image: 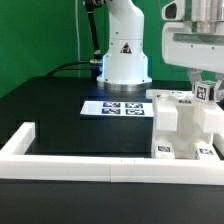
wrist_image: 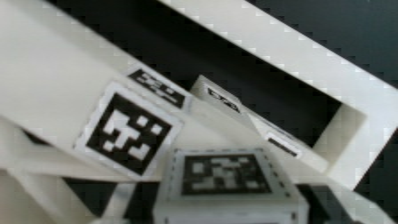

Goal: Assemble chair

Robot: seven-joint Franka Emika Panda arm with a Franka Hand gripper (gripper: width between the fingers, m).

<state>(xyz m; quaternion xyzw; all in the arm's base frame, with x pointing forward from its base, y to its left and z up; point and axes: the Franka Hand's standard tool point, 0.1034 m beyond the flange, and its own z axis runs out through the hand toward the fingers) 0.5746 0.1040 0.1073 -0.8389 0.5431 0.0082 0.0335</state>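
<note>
The partly built white chair (image: 185, 125) stands on the black table at the exterior view's right, with tag markers on its sides and low front. My gripper (image: 205, 84) is right above it, shut on a small white tagged chair part (image: 203, 93) held at the chair's top. In the wrist view this part (wrist_image: 222, 172) sits between my gripper's (wrist_image: 222, 212) dark fingers (wrist_image: 107, 205), tag facing the camera. Behind it lie the chair's white slabs, one with a large tag (wrist_image: 128, 125). Whether the held part touches the chair cannot be told.
The marker board (image: 115, 107) lies flat in front of the robot base (image: 123, 55). A long low white border rail (image: 95, 162) runs along the table's front and up the exterior view's left side; it also shows in the wrist view (wrist_image: 267, 40).
</note>
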